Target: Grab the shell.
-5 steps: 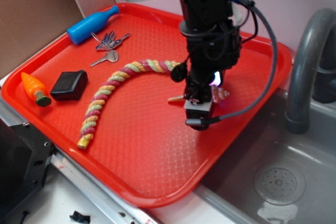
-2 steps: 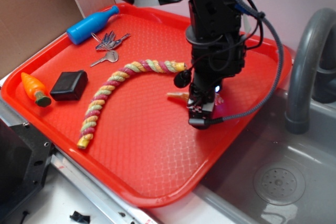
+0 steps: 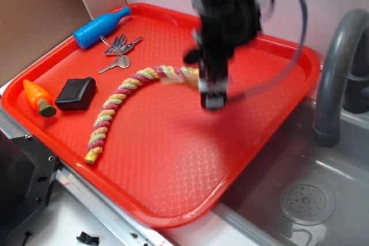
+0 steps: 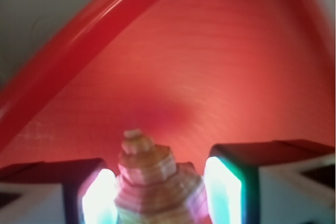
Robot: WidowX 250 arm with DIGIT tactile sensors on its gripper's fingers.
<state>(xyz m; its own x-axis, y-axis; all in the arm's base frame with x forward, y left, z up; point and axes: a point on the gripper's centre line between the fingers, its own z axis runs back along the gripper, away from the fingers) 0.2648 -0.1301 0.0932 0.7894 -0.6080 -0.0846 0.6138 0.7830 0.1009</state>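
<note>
Between wrist-view gripper (image 4: 160,192) pads: shell (image 4: 157,182).

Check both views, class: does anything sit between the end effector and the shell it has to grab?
Nothing visible does. In the wrist view the shell already sits between the two fingers of the end effector, with only bare red tray beyond. The exterior view is motion-blurred, so contact cannot be confirmed there.
</note>
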